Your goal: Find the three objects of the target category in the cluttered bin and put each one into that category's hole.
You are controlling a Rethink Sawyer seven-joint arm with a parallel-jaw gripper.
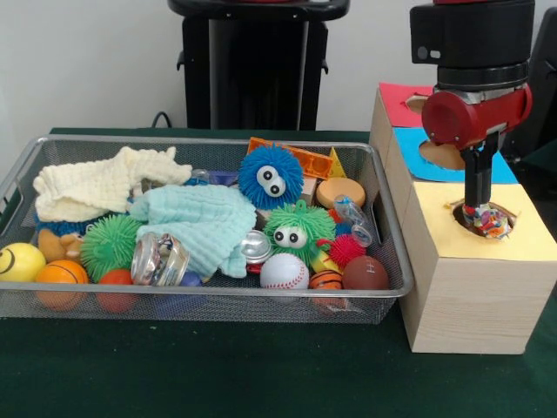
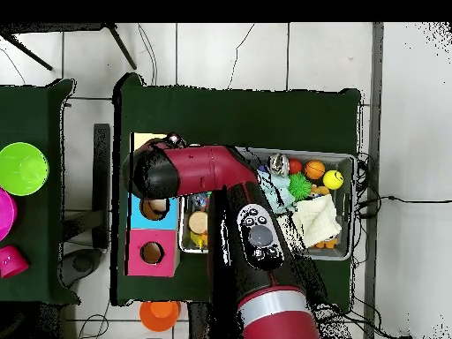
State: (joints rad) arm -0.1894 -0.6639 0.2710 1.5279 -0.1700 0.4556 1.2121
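The silver wire mesh bin (image 1: 218, 296) sits on the green table, left of the pale wooden box (image 1: 474, 300); it also shows in the overhead view (image 2: 351, 161). My gripper (image 1: 480, 212) reaches straight down into the yellow-ringed hole (image 1: 468, 228) at the box's near end. It is shut on a printed cloth bundle (image 1: 493, 223) of red, blue, yellow and white, which sits at the hole's mouth. No other printed bundle shows in the bin. In the overhead view my arm (image 2: 190, 169) hides the hole and the gripper.
The bin holds a cream cloth (image 1: 96, 187), a mint cloth (image 1: 204, 222), blue (image 1: 271, 177) and green (image 1: 298, 228) fuzzy balls, a baseball (image 1: 284, 272) and several small balls. The blue-ringed hole (image 1: 442, 155) and red-ringed hole (image 1: 418, 103) lie behind the yellow one.
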